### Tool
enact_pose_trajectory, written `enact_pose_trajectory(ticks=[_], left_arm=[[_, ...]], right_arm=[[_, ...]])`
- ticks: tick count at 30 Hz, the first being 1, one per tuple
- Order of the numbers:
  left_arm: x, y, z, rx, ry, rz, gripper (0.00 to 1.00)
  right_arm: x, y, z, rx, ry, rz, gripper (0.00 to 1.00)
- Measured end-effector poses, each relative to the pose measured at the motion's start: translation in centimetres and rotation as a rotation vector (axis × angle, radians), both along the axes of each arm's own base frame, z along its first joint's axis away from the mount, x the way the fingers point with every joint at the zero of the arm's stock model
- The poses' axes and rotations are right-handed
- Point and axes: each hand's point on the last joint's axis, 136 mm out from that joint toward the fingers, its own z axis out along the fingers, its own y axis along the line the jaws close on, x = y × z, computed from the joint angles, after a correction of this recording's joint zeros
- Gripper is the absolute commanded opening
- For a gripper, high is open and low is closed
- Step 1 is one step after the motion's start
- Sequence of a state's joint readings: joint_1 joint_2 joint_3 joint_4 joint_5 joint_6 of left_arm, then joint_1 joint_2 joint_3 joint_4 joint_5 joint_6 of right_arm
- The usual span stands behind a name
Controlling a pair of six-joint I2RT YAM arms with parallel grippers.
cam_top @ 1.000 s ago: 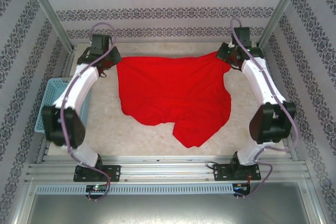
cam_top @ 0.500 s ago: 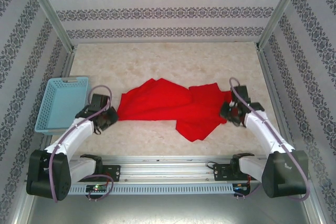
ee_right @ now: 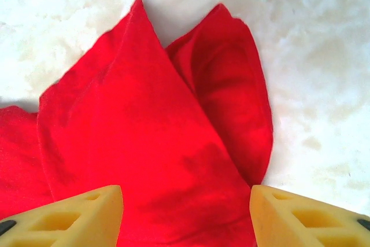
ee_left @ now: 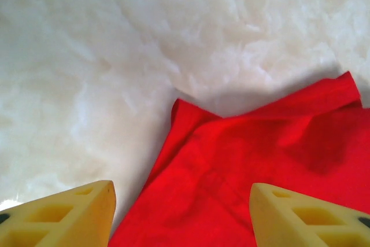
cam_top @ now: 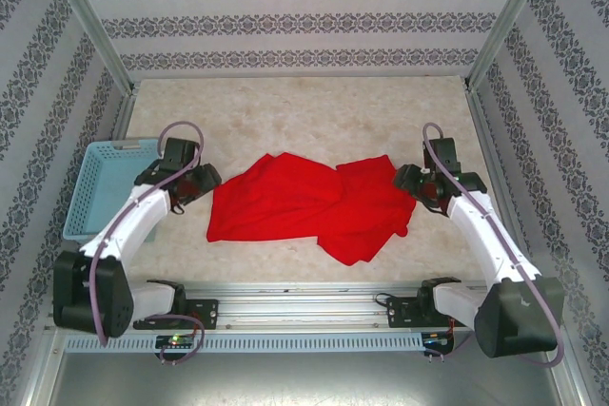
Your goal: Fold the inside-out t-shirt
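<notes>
Top external view: light blue basket (cam_top: 99, 193) left of crumpled red t-shirt (cam_top: 303, 208); left pincer (cam_top: 209, 179) and right pincer (cam_top: 403, 179) both spread.

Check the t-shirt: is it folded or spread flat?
Roughly folded: the t-shirt lies doubled over, layers overlapping, edges uneven and rumpled.

The table (ee_left: 104, 56) is lit brightly and evenly from above, and it is washed almost white ahead of the left gripper (ee_left: 182, 215). Soft shadows are cast just beyond the t-shirt (ee_right: 144, 143) edges ahead of the right gripper (ee_right: 186, 215). Slight softness is seen in both wrist views.
</notes>
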State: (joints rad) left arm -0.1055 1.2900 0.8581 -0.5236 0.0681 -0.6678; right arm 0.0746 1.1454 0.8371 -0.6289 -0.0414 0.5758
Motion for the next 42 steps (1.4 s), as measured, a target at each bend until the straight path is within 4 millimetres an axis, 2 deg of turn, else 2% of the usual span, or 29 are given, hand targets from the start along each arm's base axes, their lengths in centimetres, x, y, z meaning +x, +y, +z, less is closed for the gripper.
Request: enact_pose_trajectory(ticks=[4, 8, 12, 15, 25, 34, 39, 42], left_arm=[[1.2, -0.3, -3.0, 0.042, 0.106, -0.041, 0.62], [0.9, -0.8, -6.4, 0.066, 0.212, -0.078, 0.54], [0.6, -1.5, -7.6, 0.074, 0.249, -0.105, 0.50], [0.9, -2.4, -7.7, 0.079, 0.247, -0.133, 0.44], [2.0, -4.1, -5.8, 0.235, 0.203, -0.196, 0.41], [2.3, -3.1, -5.3, 0.379, 0.231, -0.196, 0.51], [2.8, -3.8, -4.7, 0.397, 0.210, -0.228, 0.53], [2.9, -4.0, -5.0, 0.395, 0.218, -0.241, 0.54]], right_arm=[[0.1, 0.0, -1.1, -0.006, 0.039, 0.006, 0.61], [0.0, 0.0, -2.0, -0.008, 0.059, 0.006, 0.62], [-0.4, 0.0, -2.9, -0.009, 0.081, 0.007, 0.62], [-0.5, 0.0, -3.3, -0.011, 0.089, 0.009, 0.62], [-0.2, 0.0, -3.9, -0.013, 0.102, 0.010, 0.62], [-0.3, 0.0, -3.9, -0.020, 0.104, 0.023, 0.62], [-0.3, 0.0, -3.9, -0.020, 0.104, 0.023, 0.62], [-0.3, 0.0, -3.9, -0.020, 0.104, 0.023, 0.63]])
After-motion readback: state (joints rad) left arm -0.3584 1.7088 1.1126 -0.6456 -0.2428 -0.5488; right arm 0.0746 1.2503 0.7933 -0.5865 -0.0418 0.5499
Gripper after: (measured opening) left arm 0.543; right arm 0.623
